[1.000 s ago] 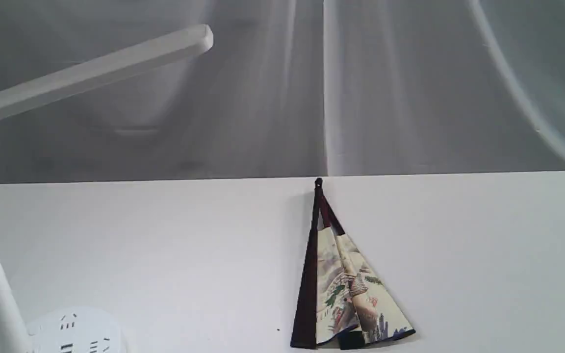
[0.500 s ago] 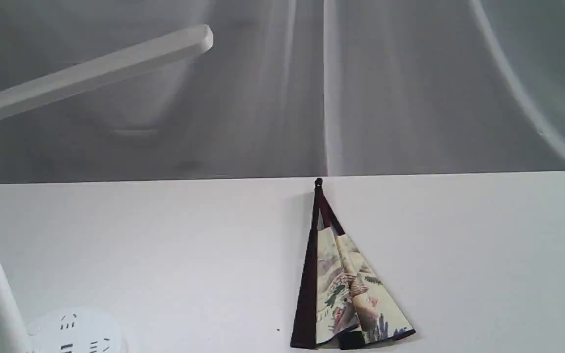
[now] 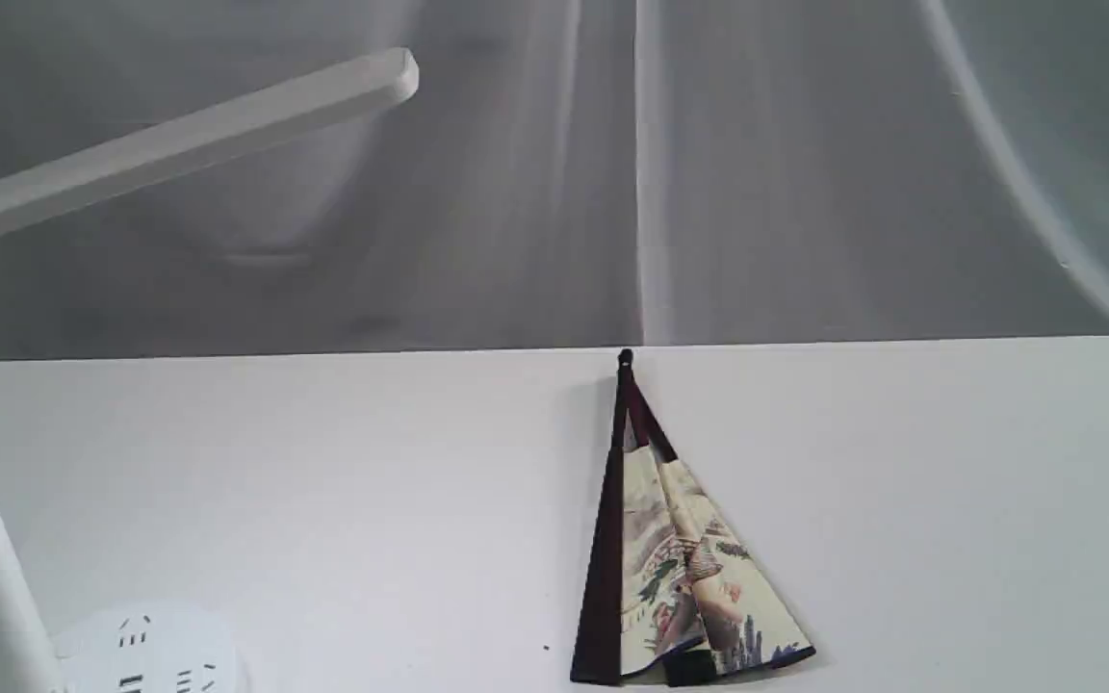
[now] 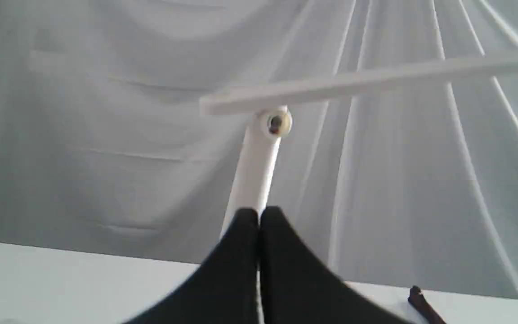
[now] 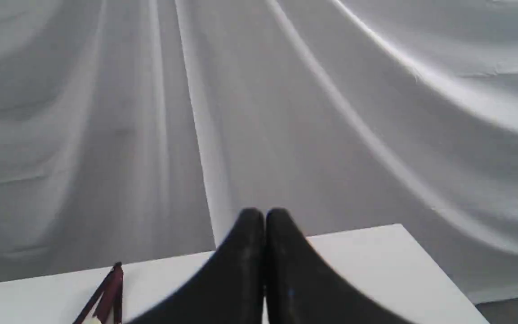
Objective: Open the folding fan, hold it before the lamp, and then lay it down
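White table (image 3: 323, 481) | folding fan (image 3: 675, 577) part-open, flat | lamp (image 3: 179, 144) base cropped

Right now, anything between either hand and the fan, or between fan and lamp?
Nothing visible. The folding fan lies partly open on the table; only tabletop shows between it and the lamp. The left hand and right hand, both shut, have no object between them and the fan.

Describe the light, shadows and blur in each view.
Exterior view: soft, even light; the fan is sharp and casts hardly any shadow, the lamp looks pale and slightly soft. Left wrist view: the shut left gripper is a blurred black shape, the lamp sharper behind it. Right wrist view: the shut right gripper is equally blurred; the curtain looks smeared.
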Available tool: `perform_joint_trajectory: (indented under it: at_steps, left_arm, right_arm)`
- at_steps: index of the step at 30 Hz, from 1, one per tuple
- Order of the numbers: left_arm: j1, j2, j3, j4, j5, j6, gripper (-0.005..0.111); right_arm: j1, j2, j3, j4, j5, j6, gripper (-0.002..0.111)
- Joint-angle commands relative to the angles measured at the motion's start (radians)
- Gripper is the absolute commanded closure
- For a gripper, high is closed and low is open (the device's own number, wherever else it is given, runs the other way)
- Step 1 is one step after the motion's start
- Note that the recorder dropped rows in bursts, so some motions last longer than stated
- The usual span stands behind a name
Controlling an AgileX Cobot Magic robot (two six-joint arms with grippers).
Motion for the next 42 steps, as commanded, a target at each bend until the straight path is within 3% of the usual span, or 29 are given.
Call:
perform_joint_trajectory:
  at_steps: [1, 5, 10, 17, 25, 31, 38, 42]
  left_arm:
    - [0.003, -0.002, -0.078, -0.008, 0.087, -0.030, 0.107]
    - [0.003, -0.002, -0.169, -0.008, 0.213, -0.053, 0.107]
    - [0.003, 0.012, -0.271, -0.008, 0.343, -0.053, 0.107]
    - [0.003, 0.245, -0.444, -0.002, 0.604, -0.053, 0.107]
    - [0.003, 0.485, -0.494, -0.002, 0.566, -0.053, 0.107]
    - [0.003, 0.617, -0.494, -0.005, 0.606, -0.021, 0.107]
    - [0.001, 0.691, -0.494, -0.270, 0.643, 0.225, 0.107]
    - [0.001, 0.725, -0.492, -0.318, 0.639, 0.244, 0.107]
  right_arm:
    - [0.003, -0.004, -0.071, 0.005, 0.071, 0.002, 0.108]
    - [0.003, 0.015, -0.161, 0.005, 0.177, 0.002, 0.108]
    - [0.003, 0.198, -0.274, 0.005, 0.273, 0.000, 0.108]
    - [0.003, 0.468, -0.419, 0.001, 0.375, -0.041, 0.108]
    - [0.003, 0.687, -0.501, 0.146, 0.386, -0.051, 0.108]
    - [0.003, 0.842, -0.501, 0.289, 0.385, -0.200, 0.108]
    - [0.003, 0.972, -0.501, 0.461, 0.409, -0.391, 0.108]
    - [0.004, 1.041, -0.501, 0.619, 0.413, -0.556, 0.103]
